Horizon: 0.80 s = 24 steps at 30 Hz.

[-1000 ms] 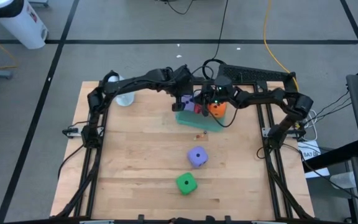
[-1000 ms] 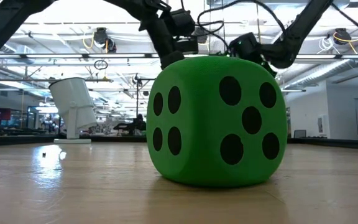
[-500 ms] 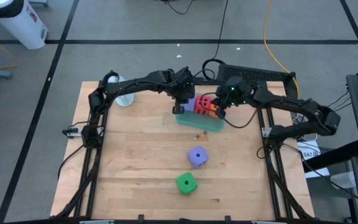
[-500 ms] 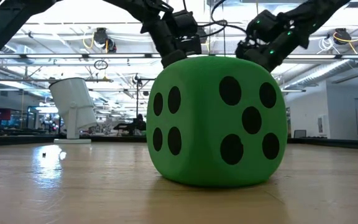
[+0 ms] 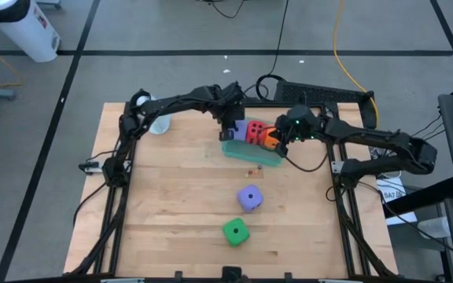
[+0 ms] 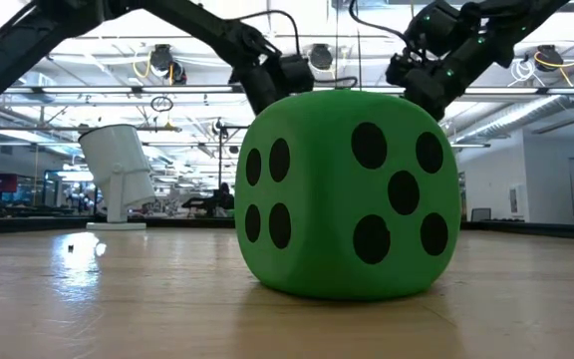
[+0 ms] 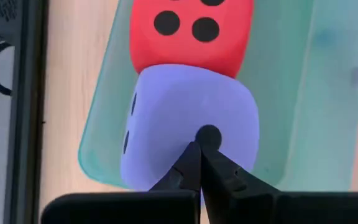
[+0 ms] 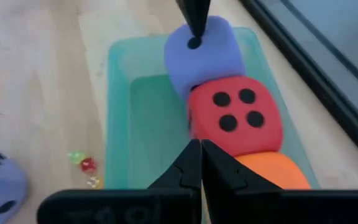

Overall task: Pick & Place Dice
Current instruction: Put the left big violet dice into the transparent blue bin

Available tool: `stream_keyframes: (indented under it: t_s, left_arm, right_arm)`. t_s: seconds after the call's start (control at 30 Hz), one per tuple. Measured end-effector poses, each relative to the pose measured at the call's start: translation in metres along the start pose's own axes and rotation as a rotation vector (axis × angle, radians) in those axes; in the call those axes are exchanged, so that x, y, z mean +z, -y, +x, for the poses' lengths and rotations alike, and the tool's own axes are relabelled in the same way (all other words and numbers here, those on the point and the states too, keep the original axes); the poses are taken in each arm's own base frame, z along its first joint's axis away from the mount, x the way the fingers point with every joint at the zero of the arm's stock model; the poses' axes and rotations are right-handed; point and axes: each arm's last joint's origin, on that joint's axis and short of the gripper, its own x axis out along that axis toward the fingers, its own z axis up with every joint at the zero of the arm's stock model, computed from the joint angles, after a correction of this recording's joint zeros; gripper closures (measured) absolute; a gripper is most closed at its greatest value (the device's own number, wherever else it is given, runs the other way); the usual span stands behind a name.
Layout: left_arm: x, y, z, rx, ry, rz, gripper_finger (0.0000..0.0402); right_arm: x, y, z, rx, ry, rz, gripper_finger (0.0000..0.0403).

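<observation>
A translucent green tray at the table's far middle holds three dice in a row: purple, red, orange. My left gripper is shut, its tips at the purple die's top face; it also shows in the right wrist view. My right gripper is shut and empty above the tray's right end, near the red die and the orange die. A second purple die and a green die rest on the table nearer the front. My left gripper's shut fingertips come from above, pointing down, at the purple die's top face beside its single pip. I cannot tell whether they touch it or stand just above it. The die sits in the tray's left end against the red die.
Tiny coloured bits lie on the wood just in front of the tray. A white cup stands at the far left. The green die fills the low view, hiding the tray. Bare wood lies to the left and right of the loose dice.
My right gripper has drawn back from over the dice in the tray toward the table's right edge and risen a little. The red die, which it covered, now shows between the purple and the orange one. My left gripper has come down toward the purple die in the tray and shut.
</observation>
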Motion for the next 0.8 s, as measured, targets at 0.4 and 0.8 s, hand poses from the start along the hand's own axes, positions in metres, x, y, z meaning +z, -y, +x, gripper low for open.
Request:
stream_keyframes:
  t_s: [0.4,0.8]
  left_arm:
    - [-0.012,-0.023,0.017,0.016,-0.010,-0.069,0.0400]
    - [0.000,-0.003,0.004,0.093,-0.023,0.048,0.0399]
  right_arm:
    - [-0.001,-0.017,0.001,0.036,-0.007,-0.015,0.0403]
    - [0.000,-0.025,0.001,0.060,-0.003,-0.015,0.0403]
